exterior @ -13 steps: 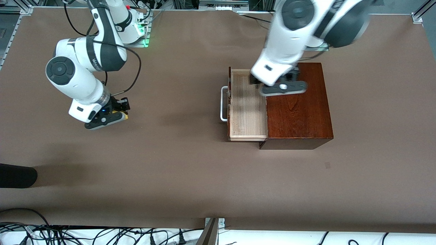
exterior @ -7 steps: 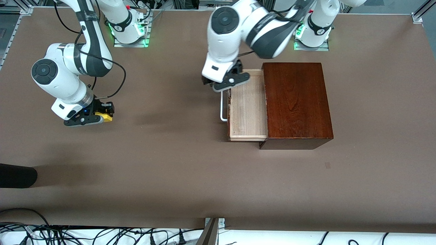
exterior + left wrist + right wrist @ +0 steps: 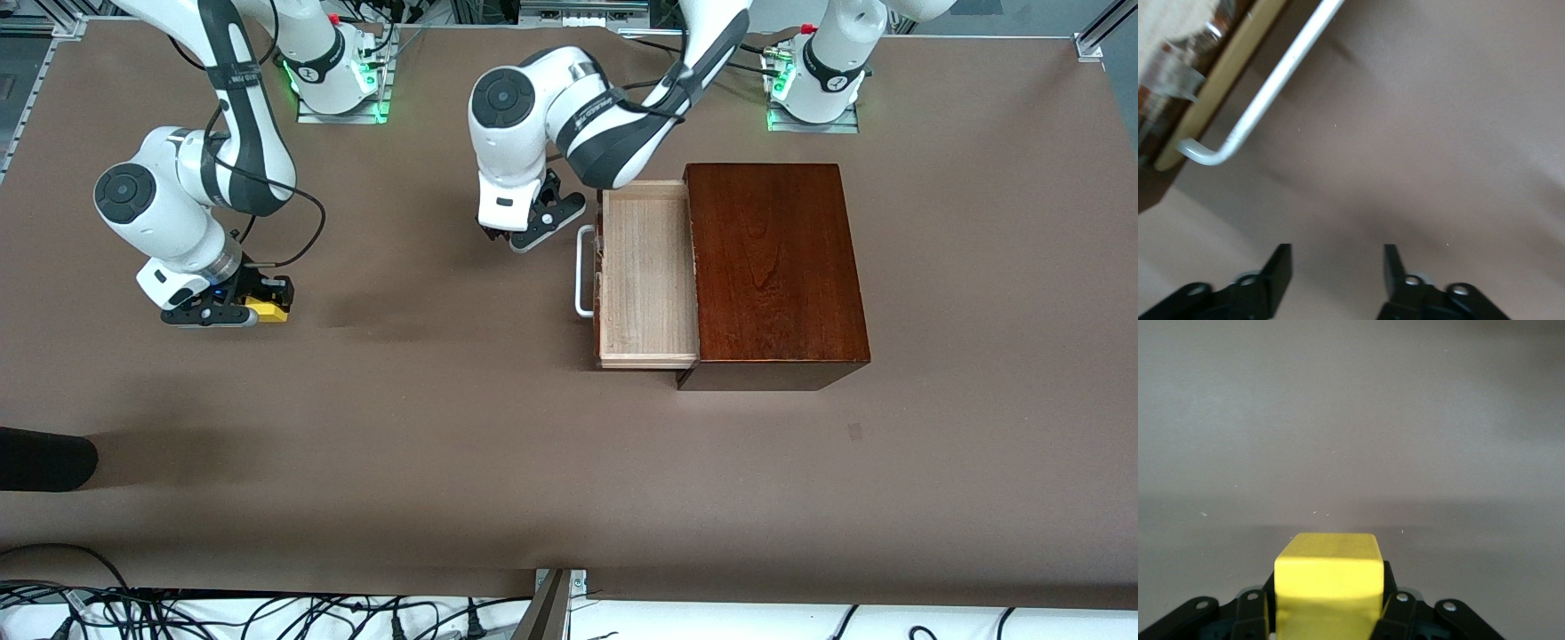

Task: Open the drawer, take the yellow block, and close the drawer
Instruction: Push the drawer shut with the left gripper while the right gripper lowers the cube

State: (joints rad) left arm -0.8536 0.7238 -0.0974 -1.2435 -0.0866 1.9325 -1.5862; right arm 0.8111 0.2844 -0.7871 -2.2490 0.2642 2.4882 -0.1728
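The drawer [image 3: 645,271] stands pulled out of the mahogany box [image 3: 775,267], its pale wood tray bare inside. Its white loop handle [image 3: 583,271] also shows in the left wrist view as the handle [image 3: 1265,90]. My left gripper [image 3: 524,229] hovers over the table beside the handle's end nearest the robots' bases, open, with nothing between its fingers [image 3: 1278,270]. The yellow block [image 3: 269,308] is in my right gripper [image 3: 244,307], which is shut on it over the table toward the right arm's end. In the right wrist view the yellow block [image 3: 1328,583] fills the gap between the fingers.
A dark object [image 3: 44,458] pokes in at the table edge toward the right arm's end, nearer the front camera. Cables [image 3: 267,613] lie along the table's front edge. Brown table surface [image 3: 427,418] spreads between the arms.
The left arm swung from over the box and drawer to the table beside the handle, and its fingers have narrowed. The right arm carried the yellow block farther toward its end of the table.
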